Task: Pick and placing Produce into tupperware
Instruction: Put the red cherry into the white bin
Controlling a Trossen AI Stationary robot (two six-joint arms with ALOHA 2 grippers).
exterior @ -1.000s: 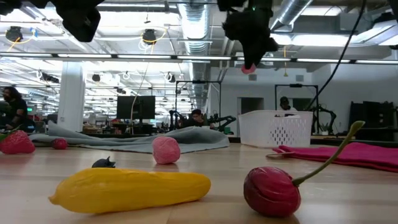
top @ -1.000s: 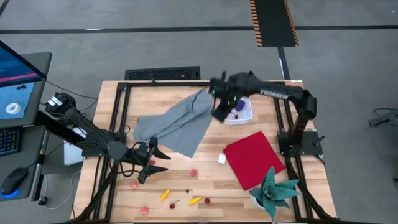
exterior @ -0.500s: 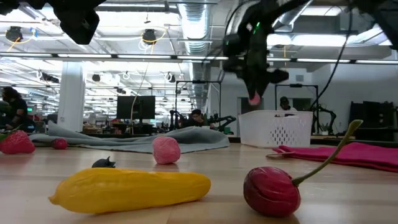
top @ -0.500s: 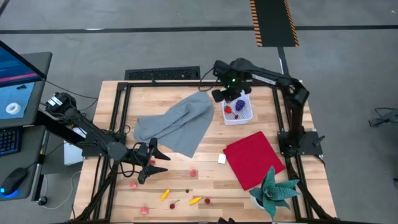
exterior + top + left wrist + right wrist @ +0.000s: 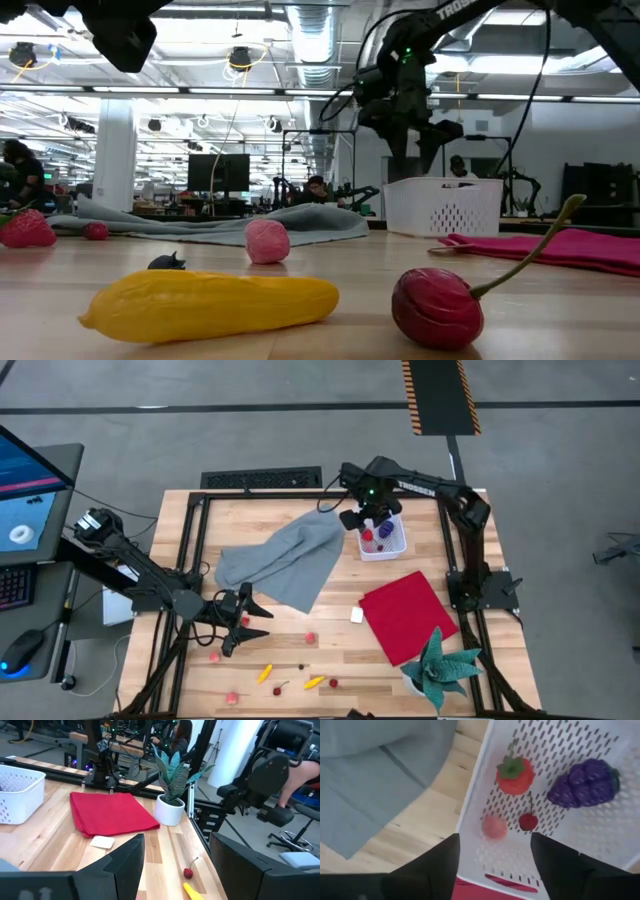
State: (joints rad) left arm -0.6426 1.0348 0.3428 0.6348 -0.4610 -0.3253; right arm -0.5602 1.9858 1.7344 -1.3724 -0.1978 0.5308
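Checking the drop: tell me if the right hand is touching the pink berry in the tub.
Apart. In the right wrist view the pink berry lies on the tub's perforated floor, clear of the open right hand.

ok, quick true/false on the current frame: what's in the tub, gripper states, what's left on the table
1. The tub holds a strawberry, a grape bunch, a cherry and a pink berry. True.
2. The right gripper is shut on a berry. False: it is open and empty above the tub.
3. The left gripper is over the tub. False: it hangs open near the table's left front, far from it.
4. Produce remains on the wood, including a yellow piece. True.
5. The red cloth lies inside the tub. False: it lies flat on the table beside it.
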